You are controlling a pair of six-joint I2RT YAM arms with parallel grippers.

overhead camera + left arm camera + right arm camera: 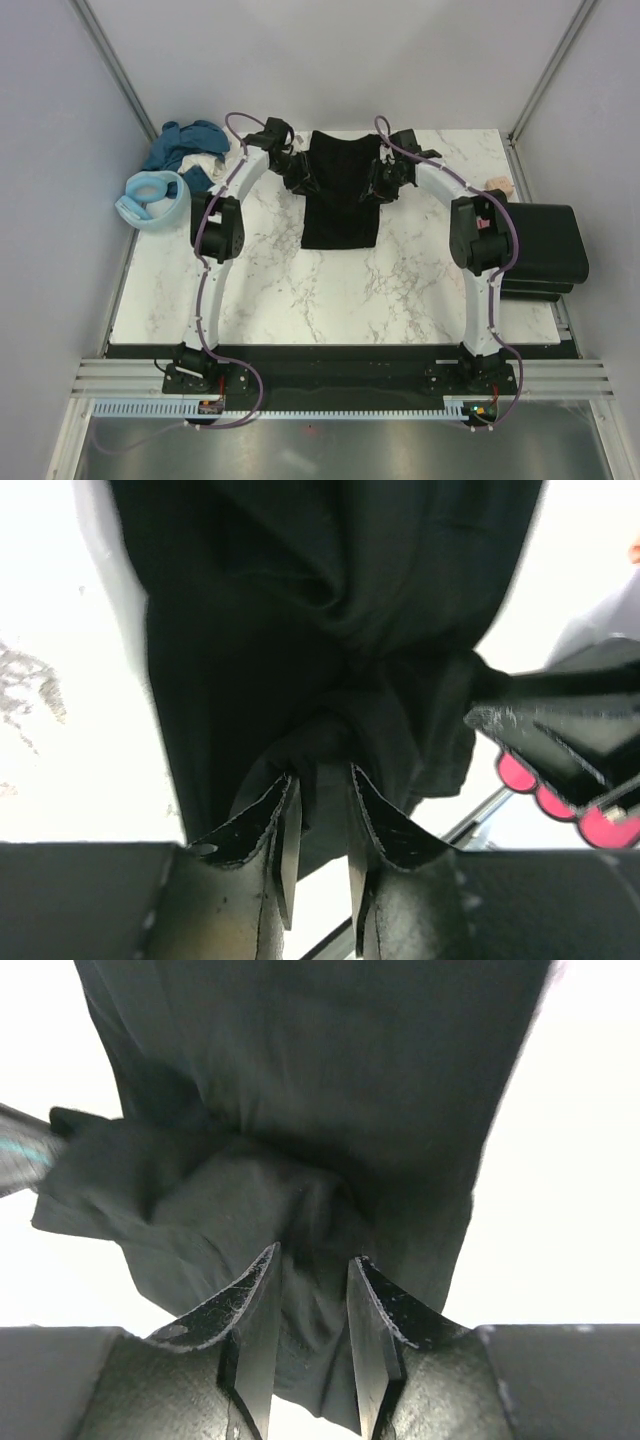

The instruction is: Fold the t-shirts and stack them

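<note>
A black t-shirt [340,195] lies folded into a rough rectangle at the back middle of the marble table [300,300]. My left gripper [303,172] is at its left edge and my right gripper [378,180] at its right edge, both about halfway along its length. In the left wrist view the left gripper [322,775] has its jaws parted, with a bunch of the black cloth [300,600] at the tips. The right gripper [313,1255] also stands parted, and a loose fold of the shirt [320,1080] hangs between its fingers.
A heap of teal-blue t-shirts [185,145] and a light blue ring-shaped object [152,200] sit at the back left corner. A stack of folded black t-shirts [545,245] rests off the right edge. A small pinkish-beige block [497,182] lies at the back right.
</note>
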